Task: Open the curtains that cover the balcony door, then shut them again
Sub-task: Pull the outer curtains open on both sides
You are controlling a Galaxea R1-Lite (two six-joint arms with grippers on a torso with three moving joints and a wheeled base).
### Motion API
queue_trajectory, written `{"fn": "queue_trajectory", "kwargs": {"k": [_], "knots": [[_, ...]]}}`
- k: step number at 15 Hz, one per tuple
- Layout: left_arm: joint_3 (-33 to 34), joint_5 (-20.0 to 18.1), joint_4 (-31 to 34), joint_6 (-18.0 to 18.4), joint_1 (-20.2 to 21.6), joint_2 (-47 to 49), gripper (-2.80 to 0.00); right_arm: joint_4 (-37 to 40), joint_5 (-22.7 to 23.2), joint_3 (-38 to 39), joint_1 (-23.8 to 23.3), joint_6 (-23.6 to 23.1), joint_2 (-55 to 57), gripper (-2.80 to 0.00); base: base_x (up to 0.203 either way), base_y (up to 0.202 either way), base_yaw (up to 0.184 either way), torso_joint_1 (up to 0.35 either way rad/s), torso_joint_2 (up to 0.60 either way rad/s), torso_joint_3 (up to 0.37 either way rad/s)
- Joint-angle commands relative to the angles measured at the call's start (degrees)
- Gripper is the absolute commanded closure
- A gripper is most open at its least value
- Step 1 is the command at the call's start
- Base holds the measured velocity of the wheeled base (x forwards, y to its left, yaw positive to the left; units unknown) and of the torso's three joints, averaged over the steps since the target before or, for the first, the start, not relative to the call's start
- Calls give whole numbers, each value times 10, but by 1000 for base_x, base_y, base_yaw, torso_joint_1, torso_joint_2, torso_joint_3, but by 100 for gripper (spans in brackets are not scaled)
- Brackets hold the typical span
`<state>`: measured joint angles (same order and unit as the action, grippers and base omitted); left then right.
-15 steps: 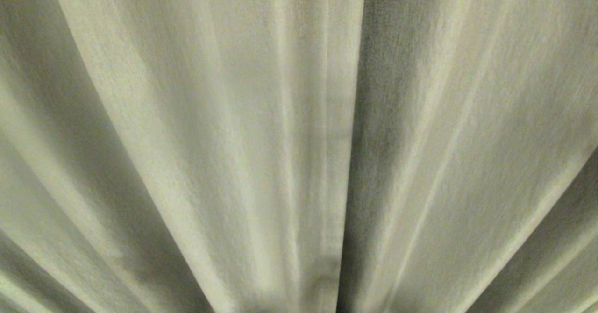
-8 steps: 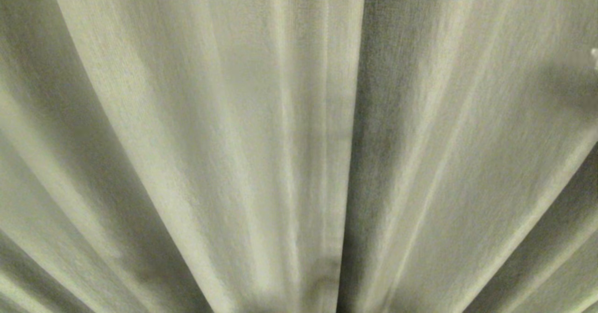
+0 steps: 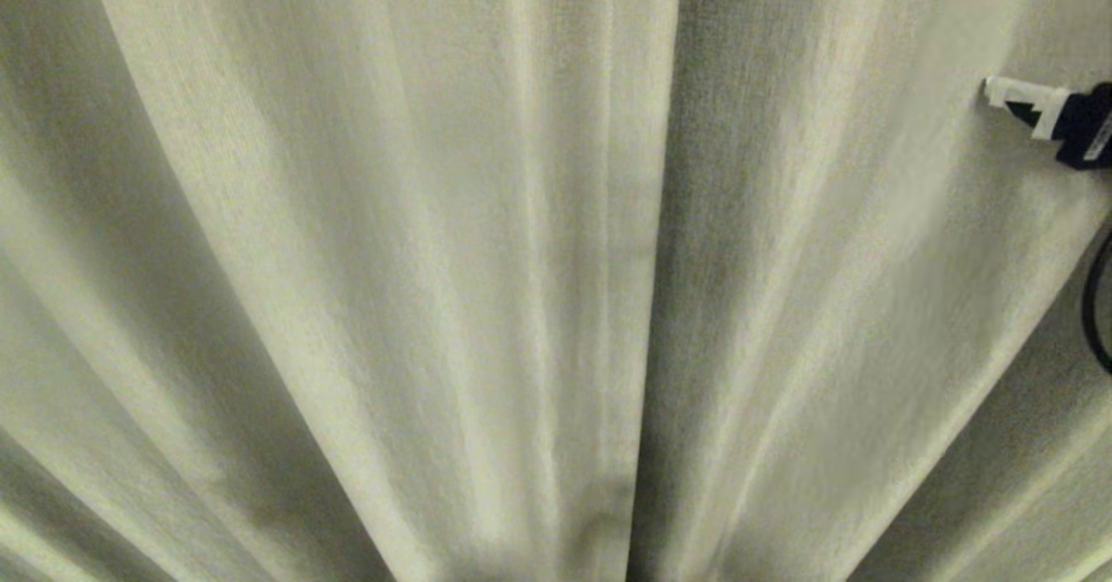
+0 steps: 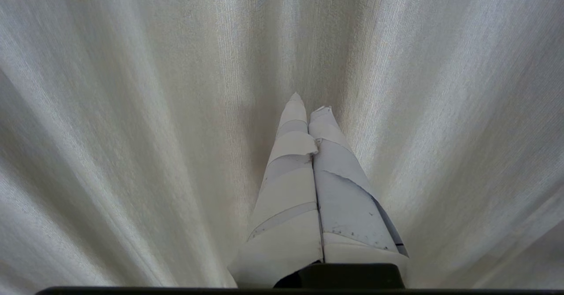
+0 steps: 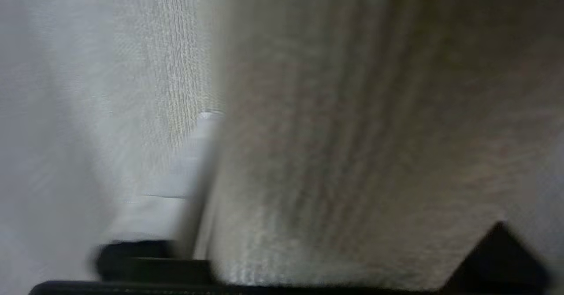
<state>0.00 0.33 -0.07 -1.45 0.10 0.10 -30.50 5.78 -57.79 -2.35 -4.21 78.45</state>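
Cream curtains (image 3: 434,261) drawn shut, filling every view.

Head view: two pleated panels meeting at a hemmed seam just right of centre; right end effector (image 3: 999,95) poking in from the right edge, one white fingertip against the right panel, dark cable (image 3: 1096,304) looping below. Left wrist view: left end effector (image 4: 308,108) clenched, fingers pressed together, tips close to the curtain folds, nothing gripped. Right wrist view: blurred fabric draped between a white finger (image 5: 194,154) and the dark mount; spread of the fingers impossible to tell.
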Motion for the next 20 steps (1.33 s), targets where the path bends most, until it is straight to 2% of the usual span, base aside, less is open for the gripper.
{"fn": "queue_trajectory", "kwargs": {"k": [1, 3, 7, 12, 16, 20], "knots": [[0, 0, 0, 0, 1, -1, 0, -17, -4, -34, -6, -2, 58, 0, 0, 0, 0, 0, 0, 0], [0, 1, 0, 0, 0, -1, 0, -27, -21, -84, -6, 0, 96, 0, 0, 0, 0, 0, 0, 0], [0, 0, 0, 0, 1, -1, 0, -21, -28, -167, -8, 3, 146, 0, 0, 0, 0, 0, 0, 0], [0, 0, 0, 0, 0, -1, 0, -14, -26, -182, -43, 0, 139, 0, 0, 0, 0, 0, 0, 0], [0, 0, 0, 0, 0, -1, 0, -11, -21, -188, -108, -10, 126, 0, 0, 0, 0, 0, 0, 0], [0, 0, 0, 0, 1, -1, 0, -10, -1, -228, -217, -17, 150, 0, 0, 0, 0, 0, 0, 0]]}}
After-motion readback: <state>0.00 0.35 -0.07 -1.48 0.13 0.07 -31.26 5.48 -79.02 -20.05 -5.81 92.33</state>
